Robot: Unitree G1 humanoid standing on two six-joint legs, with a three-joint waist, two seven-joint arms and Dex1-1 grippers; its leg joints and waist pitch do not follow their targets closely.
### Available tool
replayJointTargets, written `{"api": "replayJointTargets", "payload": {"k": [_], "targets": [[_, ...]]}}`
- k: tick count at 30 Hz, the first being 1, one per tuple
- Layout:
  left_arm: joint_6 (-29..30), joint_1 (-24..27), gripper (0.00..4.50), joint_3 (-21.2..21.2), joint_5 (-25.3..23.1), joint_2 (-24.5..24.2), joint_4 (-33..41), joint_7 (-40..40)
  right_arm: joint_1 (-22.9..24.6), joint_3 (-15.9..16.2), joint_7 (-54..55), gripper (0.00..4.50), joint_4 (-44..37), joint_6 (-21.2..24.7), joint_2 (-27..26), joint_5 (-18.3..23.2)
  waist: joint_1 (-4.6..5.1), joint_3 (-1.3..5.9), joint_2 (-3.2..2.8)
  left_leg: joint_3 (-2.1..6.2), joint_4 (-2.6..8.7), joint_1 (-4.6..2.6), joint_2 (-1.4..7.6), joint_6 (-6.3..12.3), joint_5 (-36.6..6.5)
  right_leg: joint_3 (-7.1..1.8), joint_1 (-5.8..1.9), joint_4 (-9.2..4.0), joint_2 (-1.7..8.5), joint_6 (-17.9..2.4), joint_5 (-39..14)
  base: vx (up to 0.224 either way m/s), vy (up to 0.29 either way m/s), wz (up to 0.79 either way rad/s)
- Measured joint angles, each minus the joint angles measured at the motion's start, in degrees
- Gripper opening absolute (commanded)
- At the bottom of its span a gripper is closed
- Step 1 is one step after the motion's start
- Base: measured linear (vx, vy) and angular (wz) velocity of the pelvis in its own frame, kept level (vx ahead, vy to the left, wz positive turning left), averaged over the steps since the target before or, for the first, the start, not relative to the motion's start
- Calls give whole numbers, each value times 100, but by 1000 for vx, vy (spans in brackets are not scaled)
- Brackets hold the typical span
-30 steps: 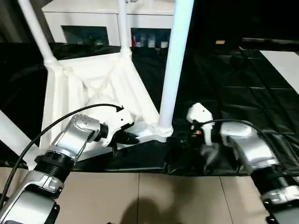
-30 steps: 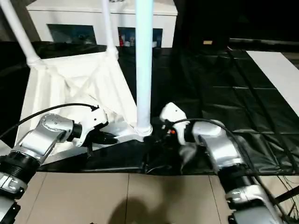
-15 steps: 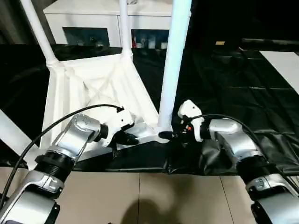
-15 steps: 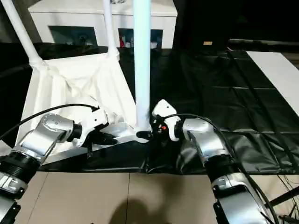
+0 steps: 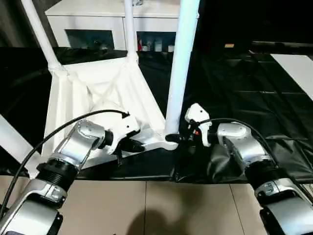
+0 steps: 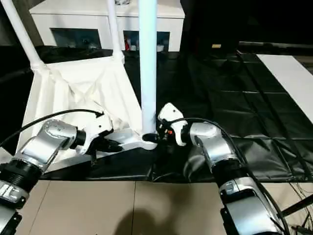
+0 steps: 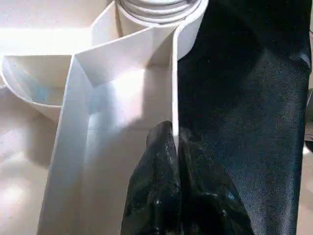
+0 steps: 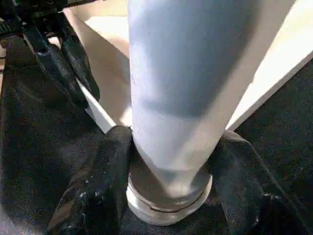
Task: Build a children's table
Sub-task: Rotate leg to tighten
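Our left pincer [image 5: 138, 145] is pinched tight on the tabletop [image 5: 98, 88] rim at 7 o'clock. Right pincer [image 8: 168, 171] hugs the leg [image 5: 182, 63] base, both pads touching it.

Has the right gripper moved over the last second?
Yes. The right gripper has come in toward the robot's left, from out on the black cover to the foot of the near table leg, its jaws now on either side.

top [image 5: 98, 93]: upside down on the table [image 5: 234, 88], just ahead of both tools
near leg [image 5: 180, 63]: upright in the corner socket, between the right tool's [image 8: 168, 196] fingers
left tool [image 5: 137, 145]: pinching the top's near edge, left of the right tool
cabinet [image 5: 117, 24]: behind the table, well beyond both tools
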State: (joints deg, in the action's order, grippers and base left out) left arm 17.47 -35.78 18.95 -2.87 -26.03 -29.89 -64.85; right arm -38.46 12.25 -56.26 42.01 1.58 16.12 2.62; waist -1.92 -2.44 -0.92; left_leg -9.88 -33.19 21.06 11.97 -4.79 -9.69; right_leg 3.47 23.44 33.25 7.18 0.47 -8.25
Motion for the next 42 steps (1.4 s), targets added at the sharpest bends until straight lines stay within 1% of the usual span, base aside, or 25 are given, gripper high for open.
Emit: {"api": "replayJointTargets", "payload": {"k": [3,5,8,10,13,14,15,17,18,19,21,23,25,26,28,29,31,33,34,35,37,38,40,42], "targets": [[63,-78,0,-79,-98,278,-192,479,25,-163,695,205,103,118,-221,-15,17,1,0,0,1,-9,-1,-1,0,-4,-10,-3,-1,0,0,0,0,0],[179,-272,0,-224,-188,695,-548,1149,88,-460,1861,205,93,420,-608,-70,23,0,-1,1,-1,-8,-6,-3,1,-12,-10,-8,-1,28,-16,-27,0,0],[261,-482,0,-285,-194,1169,-956,1801,234,-761,3337,203,-82,721,-1058,-142,39,8,-19,6,-2,-13,-13,-3,1,-19,-10,-25,0,45,-27,-36,2,-1],[253,-545,0,-304,-186,1345,-1124,2038,243,-887,3892,201,-94,820,-1248,-154,46,13,-35,11,-2,-13,-15,-3,1,-15,-11,-34,0,50,-30,0,0,0],[203,-668,0,-327,-192,1527,-1408,2311,180,-1128,4739,200,-17,932,-1581,-113,69,27,-81,22,1,-10,-16,-2,1,19,-17,-63,0,53,-32,0,0,0],[173,-711,0,-328,-198,1555,-1508,2384,98,-1196,5025,200,95,941,-1722,-100,85,25,-109,31,4,-11,-16,-2,1,29,-27,-83,-1,53,-32,0,0,0],[135,-773,0,-334,-232,1600,-1630,2466,-33,-1246,5346,200,257,946,-1866,-102,118,23,-141,42,15,-10,-16,-1,0,49,-39,-121,-1,53,-32,0,0,0],[64,-826,0,-345,-264,1655,-1777,2572,-173,-1289,5634,200,462,918,-1990,-103,167,21,-180,59,28,-6,-17,0,-1,68,-62,-186,-1,54,-32,0,0,0],[35,-873,0,-343,-299,1682,-1850,2587,-197,-1313,5682,255,505,898,-2025,-104,174,15,-201,71,34,-4,-17,1,-1,81,-74,-218,-2,54,-32,0,0,0],[8,-903,0,-341,-318,1691,-1896,2590,-202,-1367,5702,268,508,884,-2046,-96,178,9,-217,77,37,0,-18,1,-1,94,-84,-248,0,54,-32,0,0,0],[-62,-912,0,-334,-356,1669,-1917,2591,-122,-1472,5626,274,396,840,-2118,17,199,-8,-245,89,41,4,-19,2,-2,137,-108,-312,6,54,-32,0,0,0],[-96,-911,0,-327,-360,1615,-1916,2581,-28,-1483,5552,303,310,832,-2136,28,243,-21,-259,108,43,4,-17,3,-1,191,-118,-347,22,53,-32,0,0,0],[-102,-904,0,-299,-366,1554,-1872,2548,43,-1477,5448,313,202,944,-2050,49,287,-31,-256,112,44,9,-18,3,-1,194,-117,-360,22,53,-32,0,0,0],[-108,-903,0,-285,-366,1522,-1849,2522,73,-1475,5389,327,132,1002,-2004,81,304,-45,-253,113,44,10,-18,3,-1,193,-116,-360,22,53,-32,0,0,0],[-121,-878,0,-263,-369,1479,-1783,2457,85,-1405,5198,327,-54,1158,-1856,112,308,-59,-254,113,48,13,-17,3,-1,193,-111,-360,22,52,-32,0,0,0],[-131,-861,0,-234,-373,1447,-1726,2400,114,-1325,5023,327,-228,1238,-1723,119,303,-64,-244,111,54,14,-17,3,-1,193,-109,-356,22,52,-31,0,0,0],[-141,-792,0,-197,-375,1384,-1573,2257,216,-1141,4627,327,-552,1418,-1463,110,290,-68,-232,102,58,15,-13,2,-1,186,-104,-333,21,50,-31,0,0,0],[-146,-701,0,-131,-369,1280,-1351,1996,394,-890,3999,327,-864,1555,-1050,80,246,-68,-227,86,58,19,-13,3,0,159,-94,-297,21,45,-27,0,0,0],[-148,-676,0,-116,-366,1258,-1304,1917,450,-853,3820,327,-955,1580,-953,78,228,-66,-224,80,58,19,-10,2,0,143,-85,-274,21,29,-17,0,0,0],[-145,-634,0,-89,-366,1178,-1170,1749,515,-751,3452,327,-1082,1604,-778,74,194,-60,-214,72,51,24,-11,1,2,113,-54,-226,21,-9,9,0,0,0],[-138,-438,0,-10,-320,971,-792,1364,742,-524,2529,327,-1378,1497,-220,104,133,-57,-207,57,49,20,-9,1,2,60,-43,-182,9,-16,49,29,-17,3],[-126,-350,0,-2,-280,839,-637,1156,837,-476,2093,327,-1438,1405,29,117,102,-56,-192,22,48,9,-9,1,2,32,-32,-125,9,-35,63,70,-37,14],[-103,-267,0,7,-244,698,-459,954,857,-392,1589,327,-1441,1228,257,122,77,-52,-195,1,52,1,-1,1,2,17,-21,-75,9,-39,65,68,-37,13],[-80,-223,0,16,-226,633,-326,818,855,-272,1175,327,-1471,1059,335,130,37,-51,-193,5,51,6,4,1,2,18,0,-23,8,14,32,60,-32,3]]}}
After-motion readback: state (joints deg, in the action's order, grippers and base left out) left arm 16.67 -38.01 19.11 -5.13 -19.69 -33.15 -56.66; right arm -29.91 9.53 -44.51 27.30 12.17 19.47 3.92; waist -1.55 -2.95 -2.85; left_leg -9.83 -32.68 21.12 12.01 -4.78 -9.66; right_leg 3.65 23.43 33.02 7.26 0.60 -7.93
